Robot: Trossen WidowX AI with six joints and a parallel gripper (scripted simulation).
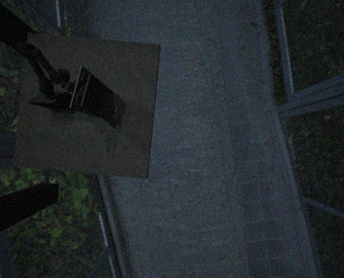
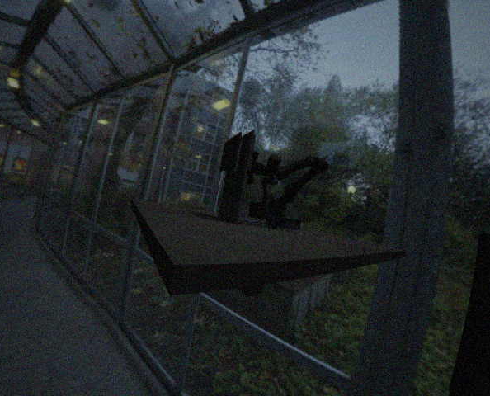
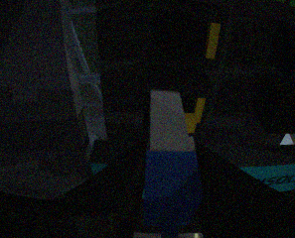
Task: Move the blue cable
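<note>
Plug, wrist view: the blue body [image 3: 169, 190] is sitting between the fingers, its pale nose [image 3: 167, 121] showing and pointing far, apparently out of a port.
Claw, wrist view: its fingers are closing on the plug, standing only narrowly apart.
CONSOLE label, wrist view: the teal strip [image 3: 281, 178] is lying right of the plug; which server it is naming, I cannot tell.
Alignment risk: if the nose is pointing off the socket's line, it could be catching the rim and twisting in the grip.
Server unit, top view: the dark housing [image 1: 97, 98] is standing on the brown surface [image 1: 130, 143], right of the claw [image 1: 65, 86]; darkness is hiding the plug, so a wrong-port approach could be passing unnoticed.
Cable, exterior view: a faint loop [image 2: 250, 221], probably the cable, is hanging low between housing [image 2: 246, 170] and arm [image 2: 296, 183]; snagging there could be tugging the plug askew.
Release risk: opening before the click could be leaving it half seated.
</note>
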